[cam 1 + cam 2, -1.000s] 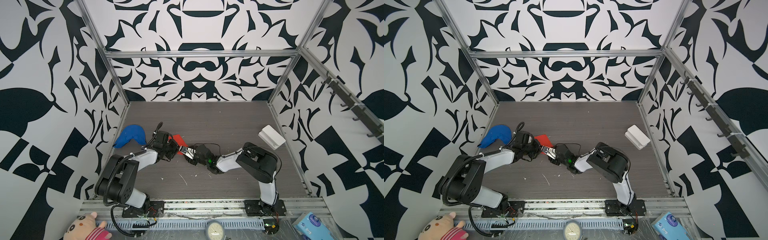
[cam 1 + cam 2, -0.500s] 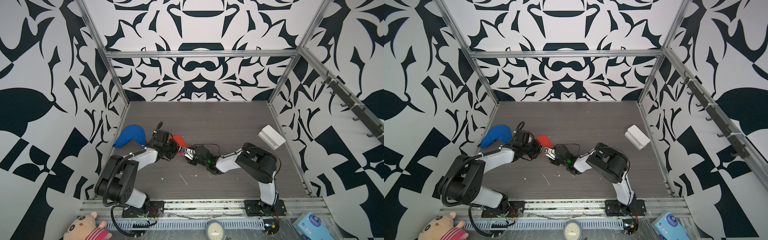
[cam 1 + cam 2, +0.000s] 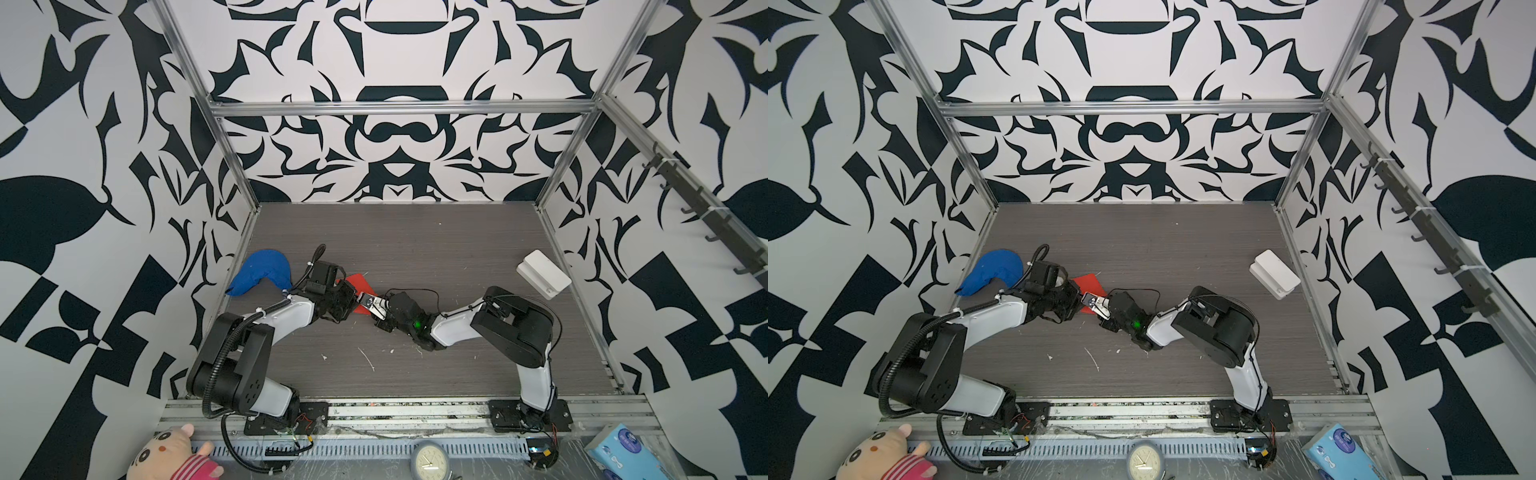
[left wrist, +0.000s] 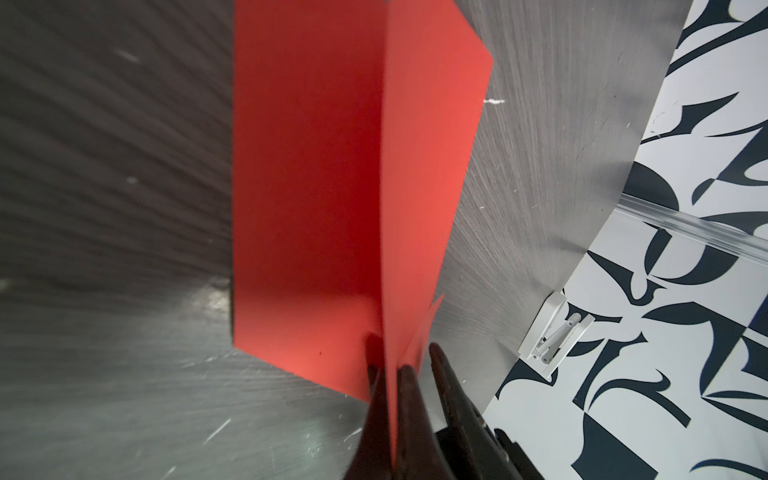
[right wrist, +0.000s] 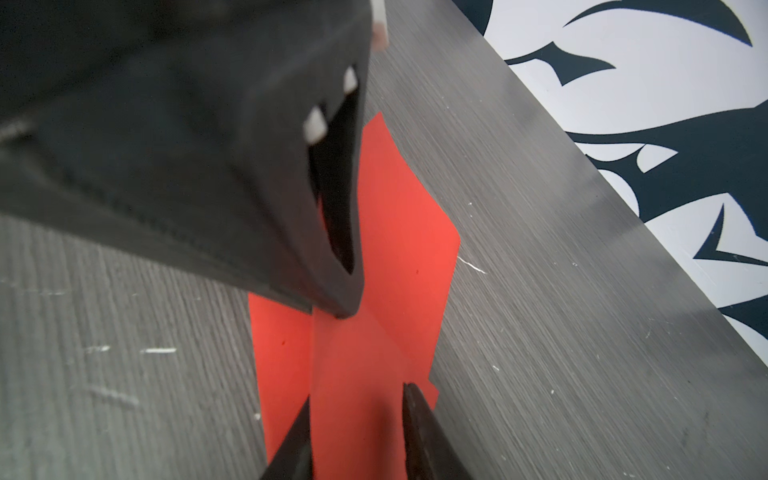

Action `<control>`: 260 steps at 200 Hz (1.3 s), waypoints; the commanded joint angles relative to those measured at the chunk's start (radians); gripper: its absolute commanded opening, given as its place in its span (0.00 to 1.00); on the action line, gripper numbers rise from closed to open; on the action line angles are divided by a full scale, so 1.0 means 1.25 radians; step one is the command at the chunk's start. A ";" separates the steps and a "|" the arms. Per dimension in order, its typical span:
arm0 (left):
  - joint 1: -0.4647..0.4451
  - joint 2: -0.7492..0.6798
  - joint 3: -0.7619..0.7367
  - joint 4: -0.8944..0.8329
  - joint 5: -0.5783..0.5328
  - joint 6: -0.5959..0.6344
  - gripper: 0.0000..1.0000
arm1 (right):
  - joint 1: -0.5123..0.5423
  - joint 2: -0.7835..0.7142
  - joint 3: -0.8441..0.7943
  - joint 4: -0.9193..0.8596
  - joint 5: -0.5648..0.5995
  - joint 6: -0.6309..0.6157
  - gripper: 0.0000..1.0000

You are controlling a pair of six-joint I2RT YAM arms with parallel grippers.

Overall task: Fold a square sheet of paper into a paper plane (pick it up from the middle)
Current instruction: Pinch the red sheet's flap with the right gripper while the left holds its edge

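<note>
The square sheet of paper (image 3: 360, 282) (image 3: 1088, 284) is bright red and lies left of the table's middle, partly creased, with one fold standing up. My left gripper (image 3: 352, 302) (image 3: 1076, 302) is shut on that raised fold; in the left wrist view its fingertips (image 4: 409, 374) pinch the paper (image 4: 307, 187) at the near edge. My right gripper (image 3: 369, 302) (image 3: 1091, 302) faces it from the right, almost tip to tip. In the right wrist view the right gripper (image 5: 357, 399) is open, its jaws either side of a raised strip of paper (image 5: 399, 257). No paper plane shape shows.
A blue cloth lump (image 3: 259, 274) lies by the left wall behind the left arm. A white box (image 3: 542, 279) sits at the right wall. Small white scraps (image 3: 366, 359) dot the table in front of the arms. A plush toy (image 3: 170, 455), clock and tissue pack lie beyond the front rail.
The right gripper's jaws have drawn closer together around the paper strip. Both arms and the paper stay almost where they were.
</note>
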 commanded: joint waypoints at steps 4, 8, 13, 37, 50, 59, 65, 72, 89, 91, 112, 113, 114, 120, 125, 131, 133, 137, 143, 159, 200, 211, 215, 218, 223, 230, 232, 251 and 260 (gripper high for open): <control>-0.001 -0.003 0.018 -0.024 0.008 -0.011 0.00 | 0.003 -0.002 0.029 0.001 0.002 0.022 0.32; 0.000 -0.003 0.019 -0.024 0.008 -0.011 0.00 | 0.003 -0.001 0.031 -0.001 0.001 0.022 0.32; 0.001 -0.003 0.018 -0.024 0.008 -0.011 0.00 | 0.004 0.000 0.033 -0.005 -0.001 0.023 0.32; 0.001 0.002 0.019 -0.024 0.011 -0.011 0.00 | 0.003 0.008 0.041 -0.006 -0.017 0.024 0.31; 0.003 0.002 0.018 -0.024 0.012 -0.012 0.00 | 0.004 0.011 0.043 -0.007 -0.025 0.025 0.31; 0.005 0.001 0.019 -0.026 0.011 -0.012 0.00 | 0.003 0.013 0.044 -0.007 -0.027 0.025 0.29; 0.006 0.000 0.018 -0.026 0.012 -0.012 0.00 | 0.003 0.013 0.045 -0.006 -0.027 0.027 0.27; 0.007 -0.002 0.017 -0.026 0.012 -0.012 0.00 | 0.003 0.014 0.045 -0.006 -0.027 0.028 0.25; 0.008 -0.005 0.017 -0.027 0.010 -0.013 0.00 | 0.003 0.012 0.043 -0.007 -0.029 0.028 0.16; 0.009 -0.006 0.017 -0.027 0.010 -0.013 0.01 | 0.004 0.012 0.043 -0.007 -0.031 0.027 0.15; 0.023 -0.014 0.017 -0.032 0.010 -0.013 0.08 | 0.003 0.009 0.041 -0.009 -0.047 0.029 0.10; 0.024 -0.014 0.017 -0.032 0.010 -0.013 0.08 | 0.003 0.009 0.039 -0.009 -0.047 0.030 0.10; 0.026 -0.015 0.015 -0.032 0.011 -0.013 0.09 | 0.003 0.008 0.039 -0.010 -0.049 0.030 0.10; 0.034 -0.019 0.014 -0.032 0.012 -0.012 0.11 | 0.003 0.007 0.038 -0.013 -0.054 0.032 0.10; 0.041 -0.023 0.014 -0.032 0.012 -0.011 0.13 | 0.003 0.006 0.038 -0.015 -0.060 0.034 0.10; 0.049 -0.027 0.015 -0.032 0.014 -0.009 0.17 | 0.004 0.006 0.037 -0.019 -0.066 0.036 0.11; 0.053 -0.029 0.015 -0.033 0.015 -0.007 0.18 | 0.005 0.007 0.037 -0.021 -0.069 0.038 0.11; 0.060 -0.032 0.016 -0.034 0.018 -0.005 0.19 | 0.003 0.006 0.038 -0.024 -0.072 0.039 0.11; 0.069 -0.034 0.020 -0.037 0.023 0.002 0.21 | 0.003 0.007 0.040 -0.029 -0.079 0.041 0.11; 0.091 -0.040 0.032 -0.064 0.033 0.024 0.26 | 0.003 0.008 0.041 -0.037 -0.091 0.042 0.12; 0.106 -0.036 0.023 -0.079 0.034 0.039 0.32 | 0.003 0.013 0.052 -0.053 -0.102 0.047 0.18; 0.107 -0.029 0.022 -0.079 0.034 0.042 0.30 | 0.004 0.014 0.056 -0.056 -0.108 0.049 0.19; 0.107 -0.026 0.022 -0.079 0.033 0.042 0.29 | 0.004 0.016 0.057 -0.057 -0.110 0.050 0.19; 0.107 -0.024 0.021 -0.078 0.032 0.043 0.29 | 0.003 0.016 0.057 -0.058 -0.111 0.050 0.19; 0.107 -0.021 0.021 -0.077 0.033 0.044 0.27 | 0.003 0.017 0.060 -0.059 -0.111 0.052 0.20; 0.107 -0.016 0.021 -0.075 0.034 0.044 0.25 | 0.003 0.018 0.061 -0.059 -0.113 0.054 0.20; 0.107 -0.015 0.022 -0.075 0.035 0.044 0.24 | 0.003 0.019 0.061 -0.059 -0.113 0.055 0.20; 0.107 -0.009 0.024 -0.070 0.041 0.043 0.22 | 0.003 0.020 0.065 -0.059 -0.113 0.065 0.18; 0.107 -0.010 0.024 -0.070 0.039 0.044 0.22 | 0.001 0.020 0.069 -0.062 -0.115 0.072 0.14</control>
